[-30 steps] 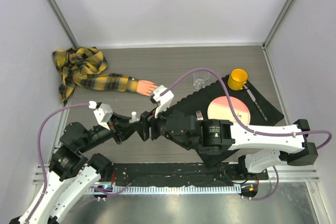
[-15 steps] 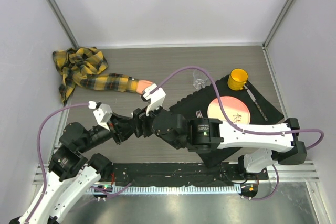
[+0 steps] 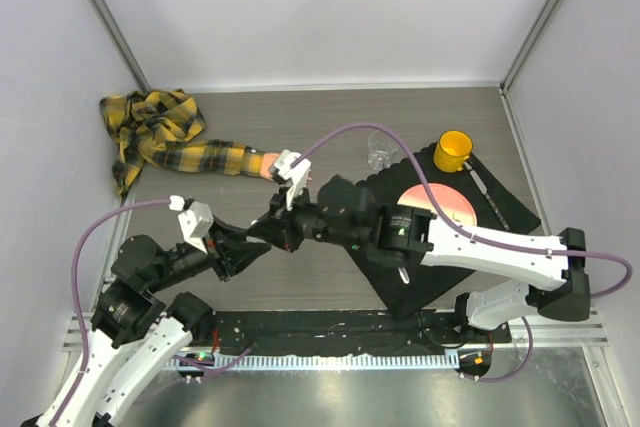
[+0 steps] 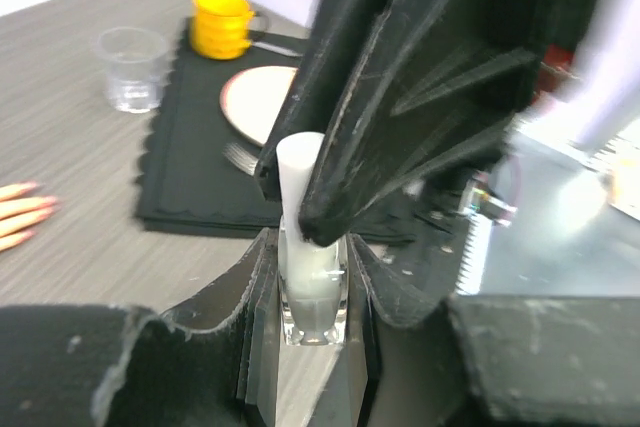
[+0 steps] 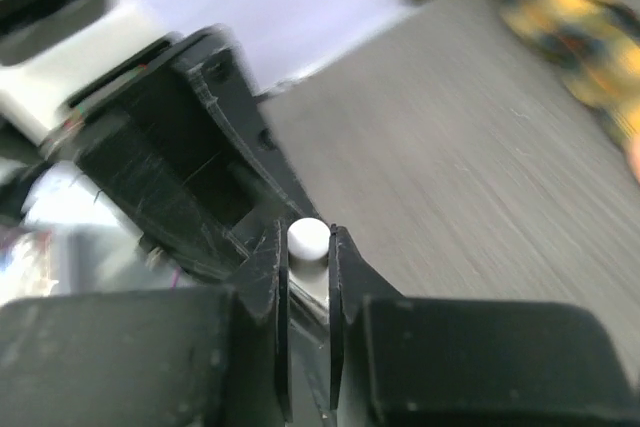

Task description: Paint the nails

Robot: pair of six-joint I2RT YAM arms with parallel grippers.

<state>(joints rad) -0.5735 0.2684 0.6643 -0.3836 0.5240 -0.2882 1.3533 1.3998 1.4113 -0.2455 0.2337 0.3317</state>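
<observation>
My left gripper [image 4: 310,247] is pinching the small clear bottle [image 4: 313,302] by its sides, holding it upright well above the table [image 3: 330,117]. My right gripper [image 5: 307,252] is pressing in on the white cap [image 5: 307,238], one finger tight against each side. A second ago that cap was standing clear in the top view with my right gripper off to its right. Now the gripper is sitting over it and hiding it from above. My right arm is also swinging round: the wrist is rolling over and the forearm is covering more of the pink plate [image 3: 445,205] than half a second back. My left arm is hardly shifting at all.

The nails [image 4: 45,205] are well off to the side, on the peach mannequin hand [image 3: 272,161] lying flat on the table at the end of the yellow-black plaid sleeve [image 3: 190,157]. They are small but can be made out singly.
</observation>
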